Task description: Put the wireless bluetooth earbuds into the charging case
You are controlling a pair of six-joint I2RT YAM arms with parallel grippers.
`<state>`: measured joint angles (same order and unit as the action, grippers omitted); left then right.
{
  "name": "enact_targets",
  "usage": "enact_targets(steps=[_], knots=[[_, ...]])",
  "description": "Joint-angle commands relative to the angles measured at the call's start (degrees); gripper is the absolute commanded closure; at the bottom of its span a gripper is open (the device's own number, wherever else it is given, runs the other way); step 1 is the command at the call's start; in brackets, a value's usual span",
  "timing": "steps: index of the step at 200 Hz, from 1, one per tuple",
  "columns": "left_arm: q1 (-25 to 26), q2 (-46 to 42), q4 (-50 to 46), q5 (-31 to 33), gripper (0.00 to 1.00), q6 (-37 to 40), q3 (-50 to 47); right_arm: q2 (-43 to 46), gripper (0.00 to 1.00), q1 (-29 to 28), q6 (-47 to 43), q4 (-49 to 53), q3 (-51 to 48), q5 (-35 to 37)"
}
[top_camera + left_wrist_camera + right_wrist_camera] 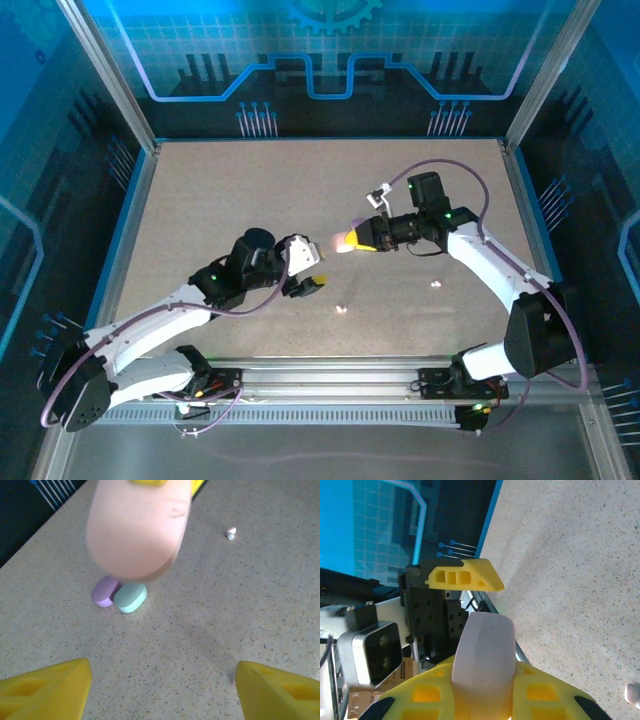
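My right gripper (pixel 482 692) was clamped on the pale pink charging case (pixel 484 645). It held the case off the table (pixel 250 190), long axis aimed at my left gripper (pixel 160 685), whose jaws stood wide and empty. The nearer earbud (pixel 341 309) lay on the table just right of the left gripper, toward the bases. The second earbud (pixel 436 285) lay by the right forearm. I judged the left arm better placed.

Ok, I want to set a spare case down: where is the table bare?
Bare: the whole far strip of the table along the back rail, widest beyond the left tool. Crowded: the middle, where the right tool holds the pink case, with earbuds nearby.
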<state>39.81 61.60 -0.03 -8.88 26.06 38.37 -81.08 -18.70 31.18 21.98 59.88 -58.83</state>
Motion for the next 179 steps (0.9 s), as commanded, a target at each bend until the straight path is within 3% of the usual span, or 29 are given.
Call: enact_targets(steps=[1, 30, 48, 105, 148, 179], knots=[[-0.6, -2.0, 7.5, -2.1, 0.24, -3.3, -1.0, 1.7, 0.86, 0.9, 1.3, -2.6, -0.9, -4.1], [-0.7, -1.2, 13.0, -1.1, 0.23, -8.1, -1.1, 1.7, 0.86, 1.0, 0.1, 0.5, -0.2, 1.3], [-0.7, 0.0, 20.3, -0.4, 0.22, -13.8, -2.2, 2.4, 0.86, 1.0, 3.4, -5.1, -2.0, 1.8], [-1.8, 5.9, 35.2, 2.0, 0.22, -44.5, -0.8, 8.3, 0.86, 1.0, 15.7, -30.1, -11.5, 9.8], [-4.2, 8.8, 38.6, 2.3, 0.26, -65.7, 0.8, 12.4, 0.85, 1.0, 19.9, -40.9, -16.6, 14.2], [-4.5, 13.1, 44.5, -1.4, 0.28, -77.6, 2.3, 14.9, 0.85, 1.0, 24.1, -47.9, -19.2, 17.1]])
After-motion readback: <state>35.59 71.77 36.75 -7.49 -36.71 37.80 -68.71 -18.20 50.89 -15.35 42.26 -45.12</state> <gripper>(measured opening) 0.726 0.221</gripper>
